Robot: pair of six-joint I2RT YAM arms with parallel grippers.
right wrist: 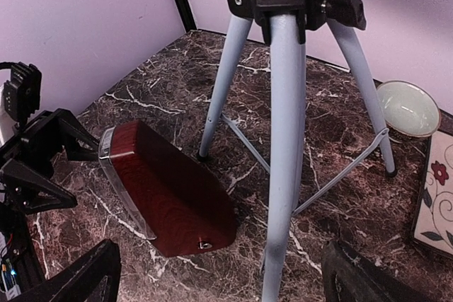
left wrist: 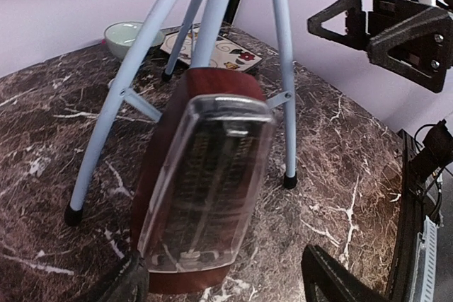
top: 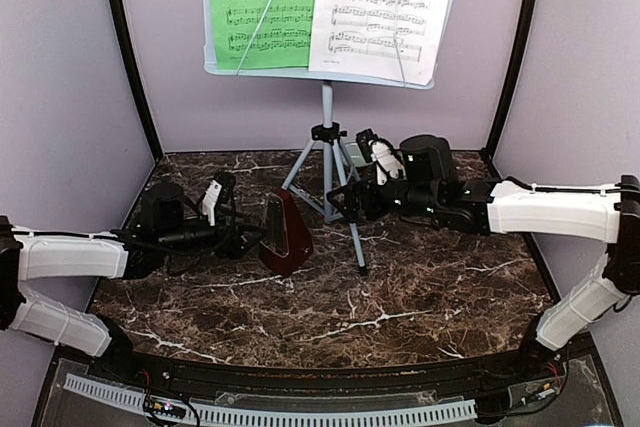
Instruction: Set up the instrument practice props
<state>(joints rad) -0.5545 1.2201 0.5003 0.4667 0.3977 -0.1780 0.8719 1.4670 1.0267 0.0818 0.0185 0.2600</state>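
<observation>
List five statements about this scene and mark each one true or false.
1. The green sheet sits left of the white sheet on the desk. True.
2. The metronome lies on its side. False: it stands upright on the table.
3. The right gripper is shut on a stand leg. False: its jaws stand wide open by the tripod.
4. A bowl sits next to a flowered tile. True.
5. The metronome has no cover. False: a clear cover is on its front.
</observation>
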